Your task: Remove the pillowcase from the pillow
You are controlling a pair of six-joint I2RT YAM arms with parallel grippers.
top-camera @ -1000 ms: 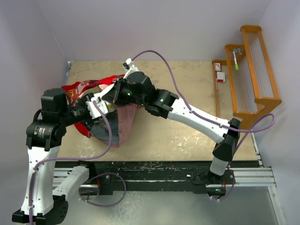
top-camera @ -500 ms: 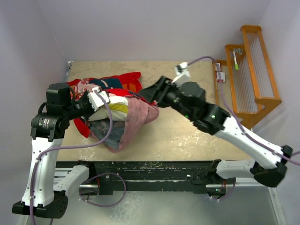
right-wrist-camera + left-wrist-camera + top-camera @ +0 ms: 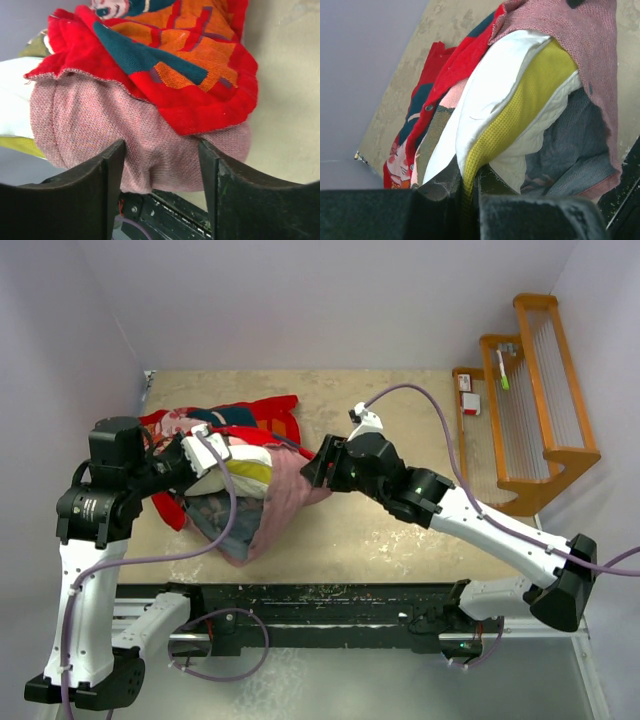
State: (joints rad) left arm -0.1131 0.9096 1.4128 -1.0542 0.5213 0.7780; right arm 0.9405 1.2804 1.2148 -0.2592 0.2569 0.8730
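Observation:
The pillowcase (image 3: 258, 416) lies bunched at the table's left, red-orange outside and turned back to its pinkish inside (image 3: 292, 490). The white pillow (image 3: 245, 465) sticks out of it, its yellow side band (image 3: 522, 107) showing in the left wrist view. My left gripper (image 3: 466, 182) is shut on the pillow's corner, right at the yellow band, and holds it high above the table. My right gripper (image 3: 162, 150) is open, with its jaws on either side of a pinkish fold of the pillowcase (image 3: 100, 115) at the pile's right end (image 3: 312, 468).
A wooden rack (image 3: 530, 390) stands at the right edge with a small red and white item (image 3: 468, 400) beside it. Purple walls close the back and left. A black rail (image 3: 340, 600) runs along the table's near edge.
My left gripper has shut on the pillow's corner. My right gripper opened, let go of the fabric, swung away to the right and came back to the pinkish fold.

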